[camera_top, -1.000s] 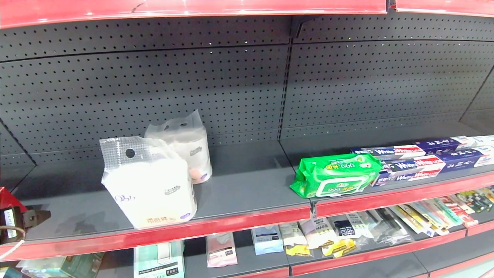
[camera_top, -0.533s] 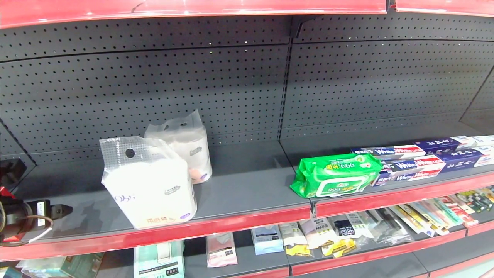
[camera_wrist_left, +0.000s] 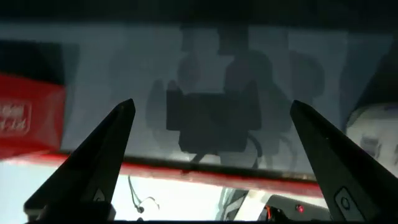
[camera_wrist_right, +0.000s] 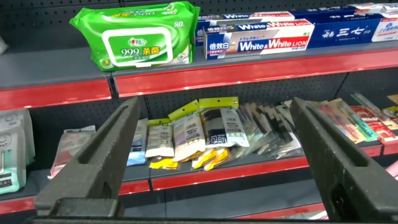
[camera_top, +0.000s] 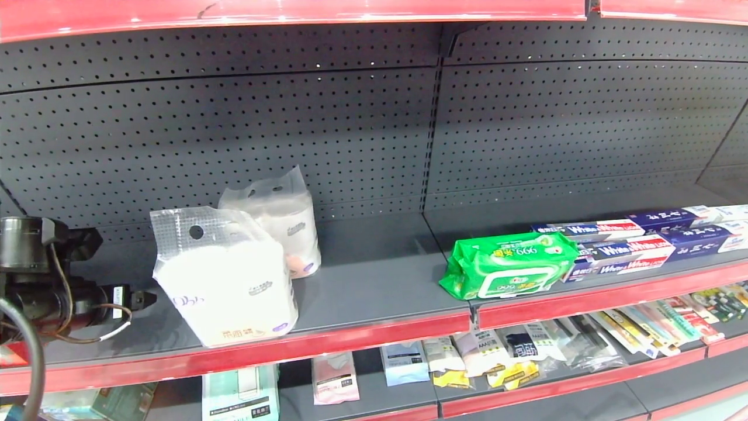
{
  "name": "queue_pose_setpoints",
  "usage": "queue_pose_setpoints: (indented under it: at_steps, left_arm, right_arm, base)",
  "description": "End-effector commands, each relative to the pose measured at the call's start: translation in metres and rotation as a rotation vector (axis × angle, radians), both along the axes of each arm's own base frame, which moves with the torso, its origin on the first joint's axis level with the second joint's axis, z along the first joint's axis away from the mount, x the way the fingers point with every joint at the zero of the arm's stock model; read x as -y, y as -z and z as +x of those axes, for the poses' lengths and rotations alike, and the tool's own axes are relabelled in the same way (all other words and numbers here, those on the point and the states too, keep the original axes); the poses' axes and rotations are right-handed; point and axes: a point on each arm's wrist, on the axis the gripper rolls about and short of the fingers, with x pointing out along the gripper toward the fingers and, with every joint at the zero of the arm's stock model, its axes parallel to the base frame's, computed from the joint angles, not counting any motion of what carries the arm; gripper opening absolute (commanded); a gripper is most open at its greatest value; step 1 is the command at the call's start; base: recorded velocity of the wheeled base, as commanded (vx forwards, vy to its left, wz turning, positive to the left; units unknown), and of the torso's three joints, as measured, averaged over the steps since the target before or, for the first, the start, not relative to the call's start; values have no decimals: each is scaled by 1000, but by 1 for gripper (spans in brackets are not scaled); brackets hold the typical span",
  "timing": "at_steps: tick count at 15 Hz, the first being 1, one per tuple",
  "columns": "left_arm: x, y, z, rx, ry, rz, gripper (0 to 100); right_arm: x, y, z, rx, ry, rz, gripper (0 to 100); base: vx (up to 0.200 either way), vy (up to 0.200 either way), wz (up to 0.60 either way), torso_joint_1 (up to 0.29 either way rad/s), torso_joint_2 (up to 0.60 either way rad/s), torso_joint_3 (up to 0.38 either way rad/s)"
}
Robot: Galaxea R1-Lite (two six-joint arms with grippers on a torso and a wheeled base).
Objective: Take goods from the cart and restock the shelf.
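since a second ago the left arm has lowered and pushed in from the left edge, so the left gripper (camera_wrist_left: 214, 155), fingers spread wide and empty, now hovers over the shelf (camera_top: 374, 275) just beside the front tissue pack (camera_top: 228, 286), which stands near the red lip (camera_top: 350, 339) with a second roll pack (camera_top: 280, 222) behind it. that pack looks light, soft and slick in its film, so a broad squeeze across its body would likely hold better than the thin header, and open room lies between it and the wet wipes (camera_top: 508, 263). the right gripper (camera_wrist_right: 217, 162) hangs wide open too, holding nothing.
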Motion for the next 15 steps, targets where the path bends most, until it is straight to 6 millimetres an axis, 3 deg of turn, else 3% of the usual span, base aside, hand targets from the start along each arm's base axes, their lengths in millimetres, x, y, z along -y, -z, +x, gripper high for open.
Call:
queue_pose_setpoints:
  at_steps: [1, 15]
  left_arm:
    - [3, 7, 11, -13, 22, -3, 100]
    - [32, 12, 31, -15, 117, -20, 100]
  right_arm:
    - [0, 0, 0, 0, 0, -1, 100]
    - [0, 0, 0, 0, 0, -1, 100]
  base:
    - [0, 0, 0, 0, 0, 0]
    - [0, 0, 0, 0, 0, 0]
